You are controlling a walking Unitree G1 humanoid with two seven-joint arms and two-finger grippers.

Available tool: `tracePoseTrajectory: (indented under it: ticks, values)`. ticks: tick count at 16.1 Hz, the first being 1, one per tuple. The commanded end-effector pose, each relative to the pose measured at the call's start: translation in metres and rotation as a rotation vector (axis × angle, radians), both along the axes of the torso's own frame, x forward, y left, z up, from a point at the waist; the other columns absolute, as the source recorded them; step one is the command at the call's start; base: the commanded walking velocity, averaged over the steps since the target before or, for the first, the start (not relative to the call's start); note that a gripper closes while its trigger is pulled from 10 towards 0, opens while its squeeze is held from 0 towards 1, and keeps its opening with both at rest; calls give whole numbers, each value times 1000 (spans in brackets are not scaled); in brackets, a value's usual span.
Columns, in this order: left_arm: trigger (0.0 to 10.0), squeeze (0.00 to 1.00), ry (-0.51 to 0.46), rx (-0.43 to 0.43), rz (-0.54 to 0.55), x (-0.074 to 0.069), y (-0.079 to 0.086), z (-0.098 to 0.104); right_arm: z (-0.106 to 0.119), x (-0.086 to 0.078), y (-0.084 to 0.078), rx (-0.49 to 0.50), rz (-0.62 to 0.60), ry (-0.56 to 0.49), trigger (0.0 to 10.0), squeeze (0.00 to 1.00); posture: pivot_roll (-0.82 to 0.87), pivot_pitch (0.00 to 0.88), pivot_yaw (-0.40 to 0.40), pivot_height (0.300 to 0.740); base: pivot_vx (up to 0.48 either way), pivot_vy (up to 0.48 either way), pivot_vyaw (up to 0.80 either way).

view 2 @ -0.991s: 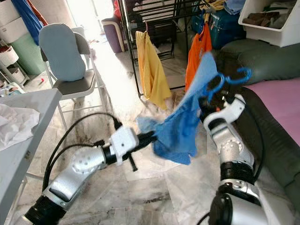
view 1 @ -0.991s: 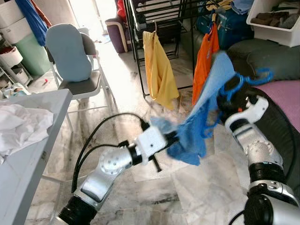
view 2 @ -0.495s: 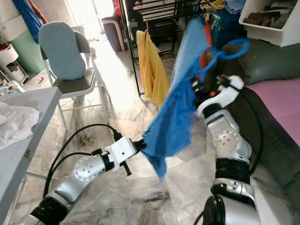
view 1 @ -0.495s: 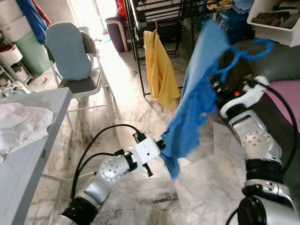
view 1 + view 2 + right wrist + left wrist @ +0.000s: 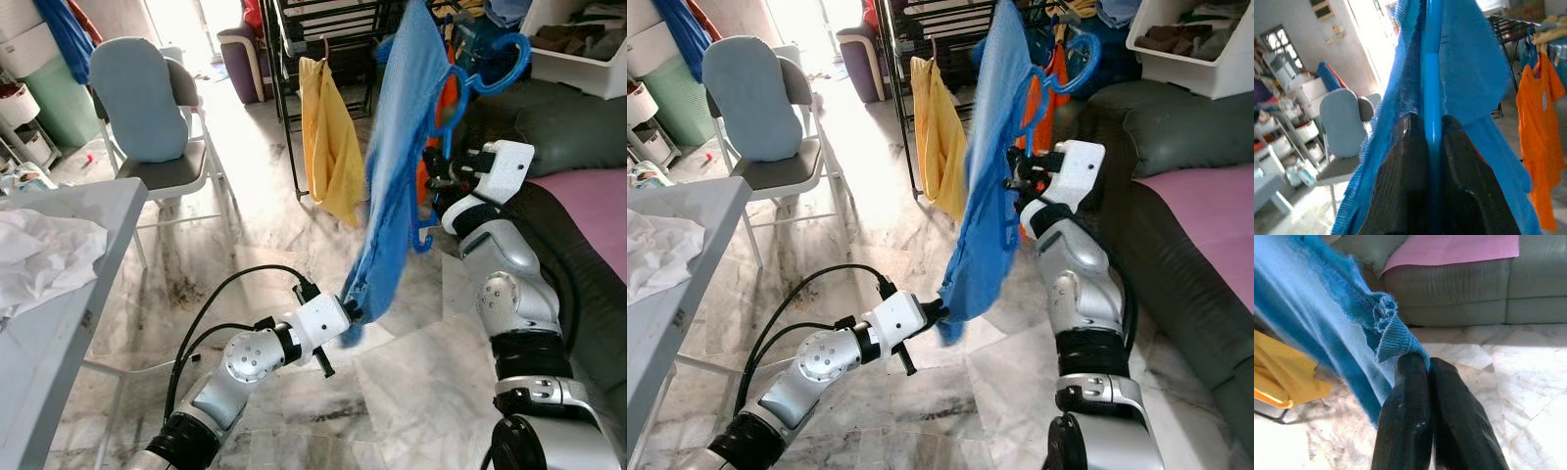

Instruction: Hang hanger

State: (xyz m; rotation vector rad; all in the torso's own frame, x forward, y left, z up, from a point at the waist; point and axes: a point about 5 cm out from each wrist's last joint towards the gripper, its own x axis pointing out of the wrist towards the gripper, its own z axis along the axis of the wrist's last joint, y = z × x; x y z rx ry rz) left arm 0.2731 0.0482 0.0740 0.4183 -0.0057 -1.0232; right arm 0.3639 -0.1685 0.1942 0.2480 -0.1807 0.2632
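My right claw [image 5: 1432, 134] pinches the blue hanger [image 5: 487, 70], hook uppermost, just below the drying rack [image 5: 338, 15]; my left claw [image 5: 1427, 363] pinches the blue garment's [image 5: 397, 166] hem.

The left arm [image 5: 235, 367] reaches forward and low, elbow bent, its forearm angled up towards the centre. The left gripper [image 5: 1422, 363] has its jaws pressed together, pinching the lower hem of a blue garment [image 5: 397, 157]. The right arm [image 5: 509, 294] is raised nearly upright, wrist bent inward at chest height. The right gripper [image 5: 1432, 127] has its jaws clamped on the bar of a blue hanger [image 5: 1432, 58], held high.
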Motion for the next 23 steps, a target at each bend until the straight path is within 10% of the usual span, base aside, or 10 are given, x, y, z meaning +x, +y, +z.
tracePoseTrajectory:
  ticks: [1,3,12,23]
  values:
    - [10000,545,43,21,-13,-5,2,-10,12,-4,8,-32,49,-77,10000,0,-168,0,55,740,0,0,0]
    - [10000,1000,74,9,-28,-7,0,-13,1,-12,15,-104,91,-86,10000,0,-169,0,53,740,0,0,0]
    - [10000,1000,-15,-9,-1,-3,25,6,-43,-45,29,-375,249,-130,10000,0,-158,0,55,740,0,0,0]
    - [10000,1000,-267,171,48,11,89,34,-86,-94,-39,-792,546,-8,10000,0,-140,0,75,740,0,0,0]
